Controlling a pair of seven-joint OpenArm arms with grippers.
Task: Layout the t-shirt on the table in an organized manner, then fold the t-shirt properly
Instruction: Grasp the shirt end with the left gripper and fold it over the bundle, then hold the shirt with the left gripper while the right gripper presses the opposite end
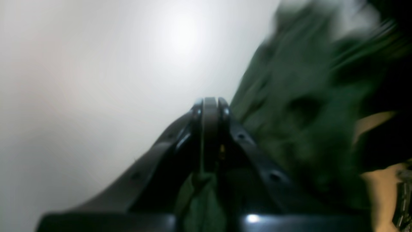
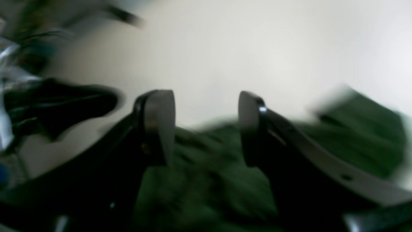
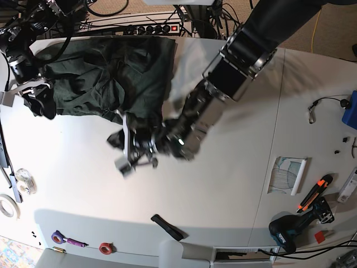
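Holding no part of the dark green t-shirt (image 3: 128,72), the left jaws sit shut while the right jaws gape above cloth heaped beneath them on the surface (image 3: 83,184); it looks light and floppy, probably best taken at hem corners.

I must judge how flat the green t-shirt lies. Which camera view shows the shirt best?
The base view: it shows most of the t-shirt, bunched at the far edge of the table. The left wrist view gives only blurred cloth beyond the shut left gripper; the right wrist view, blurred cloth under the open right gripper.
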